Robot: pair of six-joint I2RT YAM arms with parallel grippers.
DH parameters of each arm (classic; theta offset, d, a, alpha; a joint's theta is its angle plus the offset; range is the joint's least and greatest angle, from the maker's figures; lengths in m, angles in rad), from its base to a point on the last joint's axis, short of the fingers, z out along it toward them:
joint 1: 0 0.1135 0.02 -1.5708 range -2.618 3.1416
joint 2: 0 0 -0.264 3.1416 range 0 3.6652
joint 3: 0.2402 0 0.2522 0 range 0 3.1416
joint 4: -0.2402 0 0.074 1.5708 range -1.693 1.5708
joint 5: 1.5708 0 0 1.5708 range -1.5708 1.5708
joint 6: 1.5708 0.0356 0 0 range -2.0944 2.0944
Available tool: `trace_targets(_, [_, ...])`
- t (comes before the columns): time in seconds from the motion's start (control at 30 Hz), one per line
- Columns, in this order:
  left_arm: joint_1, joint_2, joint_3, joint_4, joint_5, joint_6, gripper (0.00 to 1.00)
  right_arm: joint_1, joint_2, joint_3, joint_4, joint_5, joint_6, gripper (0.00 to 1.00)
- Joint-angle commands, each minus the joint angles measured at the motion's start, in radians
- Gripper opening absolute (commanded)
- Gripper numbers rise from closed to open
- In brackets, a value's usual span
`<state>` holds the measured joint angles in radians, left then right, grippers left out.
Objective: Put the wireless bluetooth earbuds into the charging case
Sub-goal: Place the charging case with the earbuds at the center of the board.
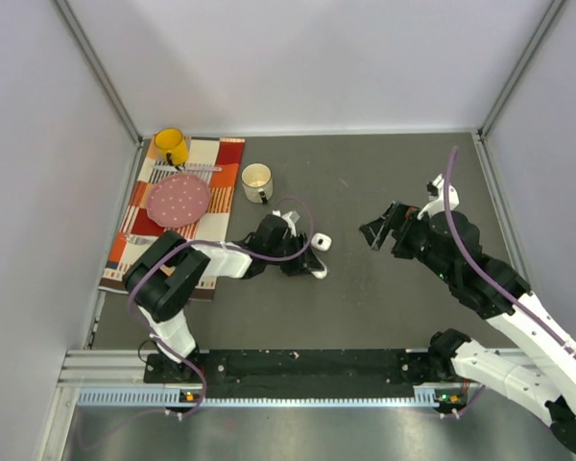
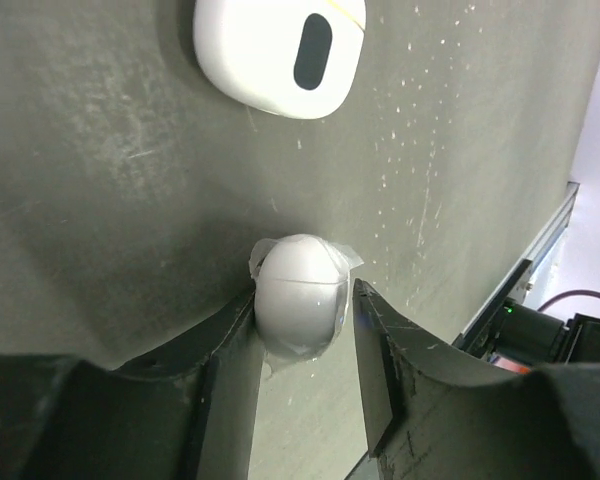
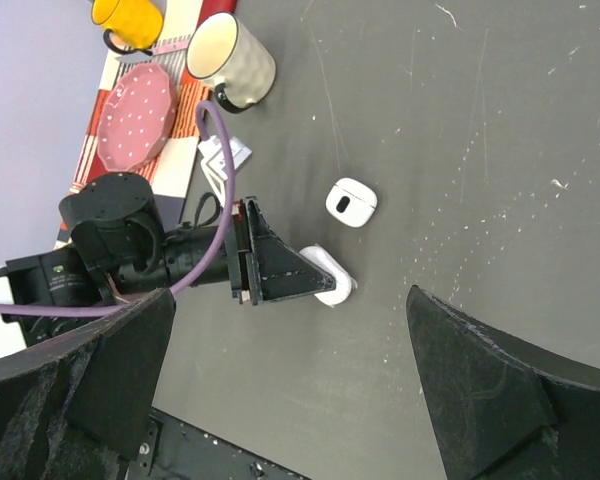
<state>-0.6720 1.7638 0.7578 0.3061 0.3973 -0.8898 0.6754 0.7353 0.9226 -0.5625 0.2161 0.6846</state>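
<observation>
My left gripper (image 2: 302, 297) lay low on the table (image 2: 100, 150), its fingers flanking the white earbuds (image 2: 295, 280). Whether they pinched them or sat loose beside them, I couldn't tell. I judged they were there to steady them. The case (image 2: 280, 50), dark slot up, sat just beyond. My right gripper (image 1: 376, 227) hung wide open and empty, well to the right, presumably waiting.

Two white items sit near the centre of the tabletop (image 1: 394, 317): a slotted case (image 1: 324, 240) and, at its 6 o'clock, the earbuds. Two mugs stand toward 10 o'clock: a yellow mug (image 1: 170, 146) and a cream mug (image 1: 256, 181). One pink plate (image 1: 180, 199) lies on one striped cloth (image 1: 134, 245).
</observation>
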Motion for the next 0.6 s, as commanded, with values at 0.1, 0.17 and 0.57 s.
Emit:
trace_targets(0.1, [0.012, -0.061, 0.018, -0.157, -0.11, 0.098, 0.47, -0.008, 0.007, -0.004, 0.016, -0.004, 0.01, 0.99])
trace_targets(0.17, [0.012, -0.072, 0.018, -0.188, -0.139, 0.115, 0.47, -0.008, 0.01, -0.002, 0.015, -0.007, 0.01, 0.99])
trace_targets(0.57, [0.015, -0.205, 0.041, -0.366, -0.291, 0.218, 0.48, -0.008, 0.042, 0.009, 0.015, -0.026, 0.021, 0.99])
